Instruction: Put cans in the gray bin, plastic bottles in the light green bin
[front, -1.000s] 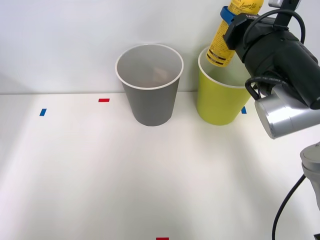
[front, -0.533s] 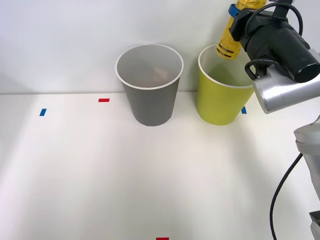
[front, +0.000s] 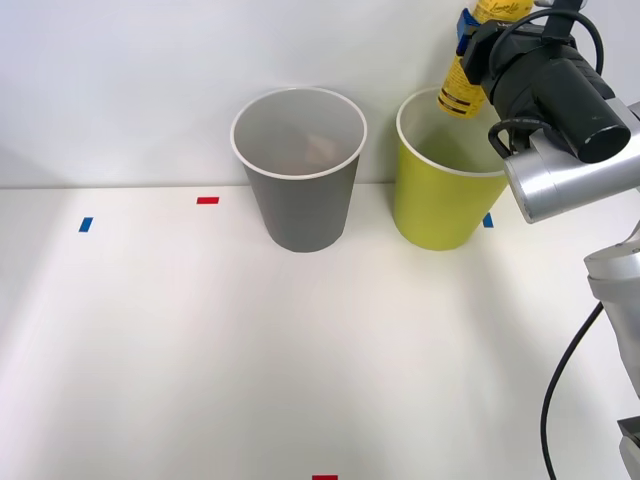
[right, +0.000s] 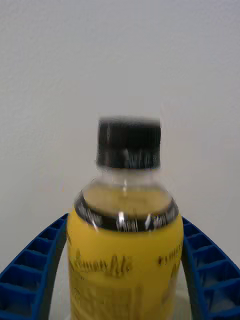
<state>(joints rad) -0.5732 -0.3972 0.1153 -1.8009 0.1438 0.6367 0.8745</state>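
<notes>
Hanging above the light green bin (front: 440, 195), the yellow bottle (front: 468, 75) is being released from the right gripper's (front: 478, 40) blue jaws. The gray bin (front: 299, 170) is seen at nine o'clock of the green one.

Glossy yellow plastic bottle (right: 125, 260) with matt black cap, ribbed blue fingers (right: 30, 270), smooth matt gray bin (front: 300, 205), matt light green bin (front: 435, 205), brushed-metal arm (front: 570, 175)

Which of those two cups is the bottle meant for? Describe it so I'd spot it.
On the white table, two tall round bins stand side by side against the wall. It is the light green bin, under the yellow bottle in the claw; its neighbour, the gray bin, is dark gray.
</notes>
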